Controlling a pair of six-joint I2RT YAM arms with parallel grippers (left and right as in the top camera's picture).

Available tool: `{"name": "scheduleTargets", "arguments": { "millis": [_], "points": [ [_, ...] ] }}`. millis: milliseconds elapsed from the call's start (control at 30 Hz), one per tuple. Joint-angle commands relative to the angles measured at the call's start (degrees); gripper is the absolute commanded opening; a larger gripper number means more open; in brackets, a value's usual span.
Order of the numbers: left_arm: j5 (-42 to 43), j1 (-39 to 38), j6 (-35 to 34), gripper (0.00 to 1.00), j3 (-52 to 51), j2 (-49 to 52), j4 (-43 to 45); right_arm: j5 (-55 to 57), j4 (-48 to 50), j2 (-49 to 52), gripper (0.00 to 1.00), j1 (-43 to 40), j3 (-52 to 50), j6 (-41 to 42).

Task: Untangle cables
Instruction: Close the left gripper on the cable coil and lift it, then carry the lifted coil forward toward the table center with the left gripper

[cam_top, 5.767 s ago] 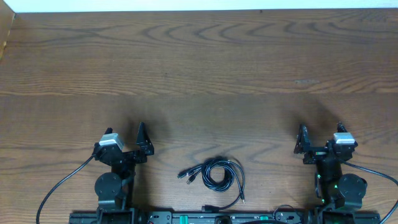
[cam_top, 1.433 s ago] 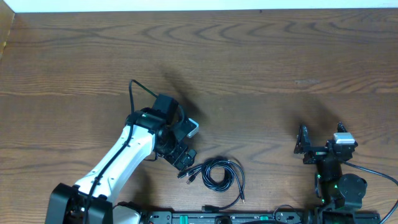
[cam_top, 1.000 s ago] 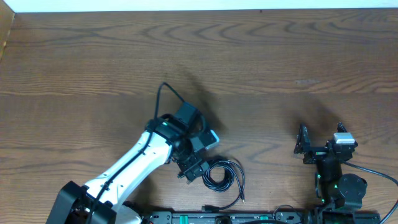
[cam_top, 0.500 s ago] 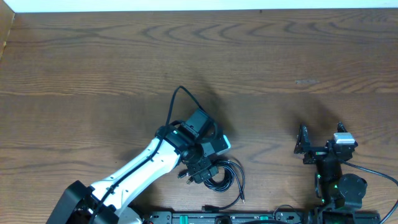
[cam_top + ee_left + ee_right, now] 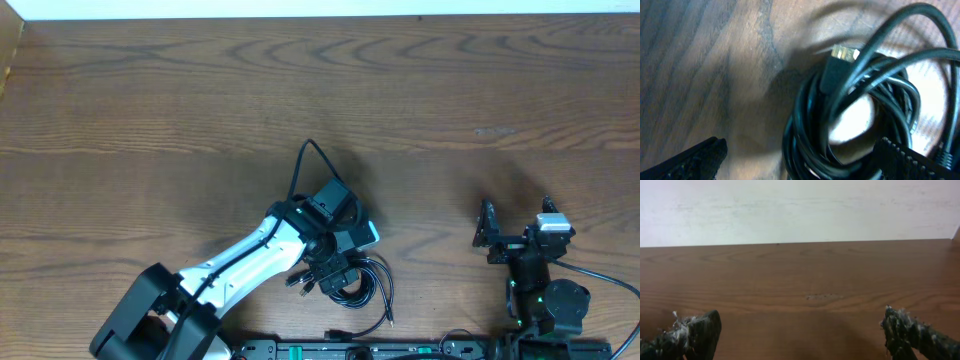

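Left tool now over cables, jaws apart, right tool unmoved

**Black cables lie coiled on the bench**

Several thin black cords are wound into one small round bundle. It lies flat near the front edge, about midway across. One loose end trails out toward the front right. A black plug with a pale metal tip rests across the loops.

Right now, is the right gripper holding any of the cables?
No: the right gripper is open above the table, with none of the cables between its fingers.
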Motion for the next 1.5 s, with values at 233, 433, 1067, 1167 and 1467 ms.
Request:
{"name": "scheduleTargets", "arguments": {
  "millis": [233,433,1067,1167,1467],
  "points": [
    [-2.36,-0.15,0.74,0.98,-0.48,3.8,0.87,0.46,-0.24,-0.17,0.99,0.35,-0.07,-0.7],
    [-7.43,-0.26,-2.34,0.98,-0.52,5.75,3.45,0.46,-0.24,-0.17,0.99,0.35,-0.07,-0.7],
    [-28.87,-0.02,-11.87,0.98,-0.52,5.77,16.31,0.46,-0.24,-0.17,0.99,0.35,-0.07,-0.7],
    [-28.79,-0.02,-12.24,0.98,-0.52,5.77,17.73,0.46,-0.24,-0.17,0.99,0.35,-0.07,-0.7],
    [-23.19,-0.02,-12.2,0.74,-0.52,5.77,17.81,0.46,-0.24,-0.17,0.99,0.35,-0.07,-0.7]
  ]
}}
